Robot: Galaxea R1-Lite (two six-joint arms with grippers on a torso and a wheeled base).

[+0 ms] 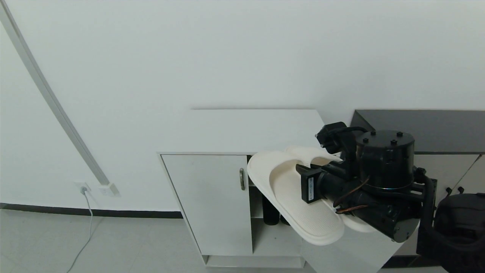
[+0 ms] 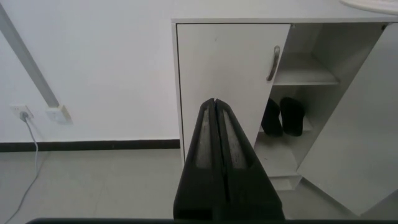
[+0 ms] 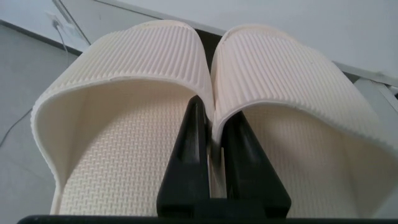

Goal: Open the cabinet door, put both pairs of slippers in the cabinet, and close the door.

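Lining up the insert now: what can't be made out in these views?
Head view: cream slippers cover most of the open cabinet interior; black slippers barely show.
Right wrist view: cream slippers in the right hand hide nearly all of the cabinet.
Left wrist view: top edge cuts off most of the cream slippers.

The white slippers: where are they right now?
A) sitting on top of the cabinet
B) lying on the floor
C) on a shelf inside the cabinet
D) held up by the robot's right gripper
D: the right gripper is pinched on the touching inner edges of the white slippers, holding them up in the air in front of the open cabinet.
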